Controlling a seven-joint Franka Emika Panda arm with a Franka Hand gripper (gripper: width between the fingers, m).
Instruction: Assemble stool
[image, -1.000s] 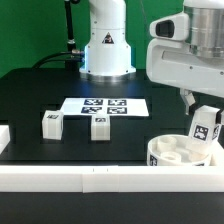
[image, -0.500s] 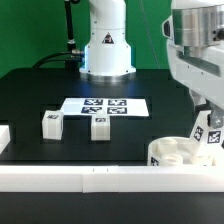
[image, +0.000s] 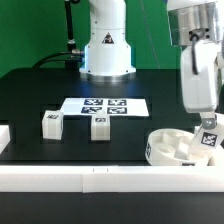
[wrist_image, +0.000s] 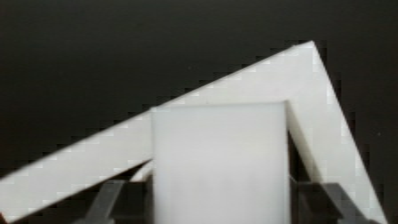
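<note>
Over the black counter (image: 40, 95), fingers (wrist_image: 125, 197) pinch a short white rectangular plastic leg (image: 209, 138) by the thick round white seat disc (image: 172, 150); insertion likely demands upright, hole-centred lowering.

Leg (wrist_image: 217, 160) & end effector (wrist_image: 217, 200) fingertips cut off by wrist-pic edge.

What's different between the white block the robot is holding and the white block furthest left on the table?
The held leg is clamped in the fingers by the round seat; the left leg stands free on the black table. The held leg is at the exterior view's right; the left leg sits near the marker board. Both are white with a black-and-white square tag.
</note>
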